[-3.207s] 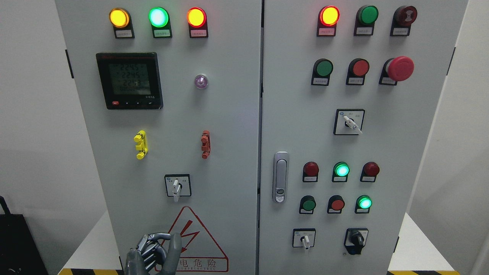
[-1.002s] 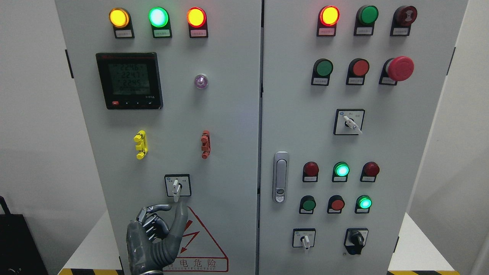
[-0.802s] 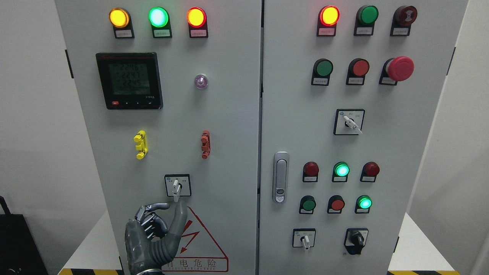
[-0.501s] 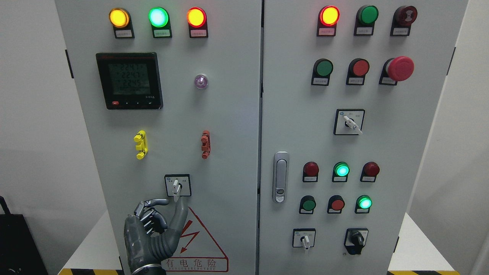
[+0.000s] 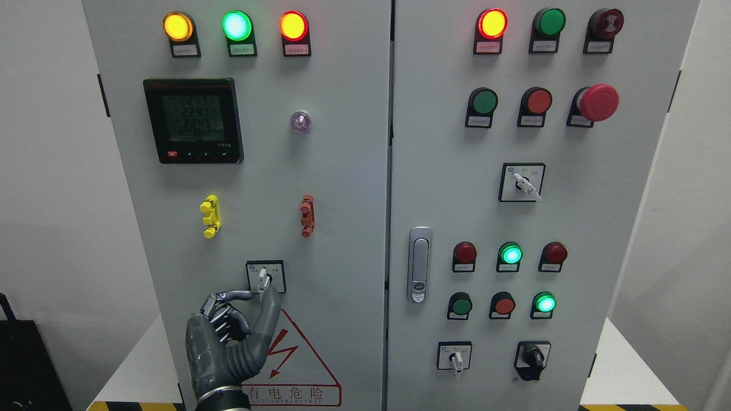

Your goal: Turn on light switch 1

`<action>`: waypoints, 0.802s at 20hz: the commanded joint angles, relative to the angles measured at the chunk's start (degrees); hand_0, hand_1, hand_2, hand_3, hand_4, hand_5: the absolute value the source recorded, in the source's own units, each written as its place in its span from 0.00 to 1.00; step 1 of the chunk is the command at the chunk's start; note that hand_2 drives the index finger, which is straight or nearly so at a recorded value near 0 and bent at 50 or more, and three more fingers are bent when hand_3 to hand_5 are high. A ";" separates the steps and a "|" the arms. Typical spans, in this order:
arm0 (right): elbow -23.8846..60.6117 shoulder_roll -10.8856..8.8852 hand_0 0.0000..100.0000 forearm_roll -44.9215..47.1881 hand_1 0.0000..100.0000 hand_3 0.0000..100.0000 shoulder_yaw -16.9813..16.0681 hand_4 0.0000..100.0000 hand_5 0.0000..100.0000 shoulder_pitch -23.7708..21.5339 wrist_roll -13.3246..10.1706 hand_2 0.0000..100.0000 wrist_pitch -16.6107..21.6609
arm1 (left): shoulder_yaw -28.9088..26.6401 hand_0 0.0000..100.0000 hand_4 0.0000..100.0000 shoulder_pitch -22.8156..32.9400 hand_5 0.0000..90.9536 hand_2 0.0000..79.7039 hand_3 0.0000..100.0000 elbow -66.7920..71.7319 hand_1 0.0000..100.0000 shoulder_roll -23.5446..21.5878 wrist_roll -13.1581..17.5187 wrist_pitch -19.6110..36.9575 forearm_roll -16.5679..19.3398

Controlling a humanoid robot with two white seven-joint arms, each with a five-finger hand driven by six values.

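Observation:
The white-levered rotary switch (image 5: 264,275) sits low on the left cabinet door (image 5: 342,228), in a black-framed square, and its lever points straight down. My left hand (image 5: 261,294) comes up from the bottom edge, just beneath the switch. The index finger (image 5: 240,295) reaches in from the left. The thumb (image 5: 270,308) stands upright on the right. The lever's lower tip lies between them, and the hand is not closed on it. The remaining fingers are loosely curled. My right hand is out of view.
A red warning triangle (image 5: 302,365) lies behind and right of the hand. Yellow (image 5: 210,216) and red (image 5: 307,215) clips sit above the switch, with a black meter (image 5: 194,121) higher up. The right door carries a handle (image 5: 419,264), several lamps and several selector switches (image 5: 455,357).
My left hand has risen from the bottom of the picture to the switch. Its thumb and index finger now flank the lever's lower end. The lever still points down.

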State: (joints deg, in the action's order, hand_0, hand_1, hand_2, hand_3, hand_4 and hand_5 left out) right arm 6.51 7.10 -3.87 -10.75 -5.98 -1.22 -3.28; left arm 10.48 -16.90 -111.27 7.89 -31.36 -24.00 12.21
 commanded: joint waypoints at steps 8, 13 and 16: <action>0.00 0.02 0.00 0.00 0.00 0.00 0.03 0.00 0.00 0.00 -0.01 0.00 0.03 | 0.68 0.09 1.00 -0.59 0.96 0.69 1.00 0.18 0.61 0.29 -0.02 -1.31 -0.26; 0.00 0.02 0.00 0.00 0.00 0.00 -0.06 0.00 0.00 0.00 -0.01 0.00 0.03 | 0.68 0.09 1.00 -1.20 0.96 0.70 1.00 0.70 0.60 0.29 0.07 -2.02 -0.26; 0.00 -0.07 0.00 0.00 0.00 0.00 0.03 0.00 0.00 0.00 -0.10 0.00 0.03 | 0.68 0.09 1.00 -1.56 0.96 0.70 1.00 0.88 0.59 0.29 0.07 -2.10 -0.34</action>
State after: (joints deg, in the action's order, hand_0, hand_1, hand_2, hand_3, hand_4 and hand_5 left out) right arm 6.50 7.10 -3.87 -10.75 -5.98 -1.20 -3.28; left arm 10.93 -17.93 -110.94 8.10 -31.49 -26.01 11.94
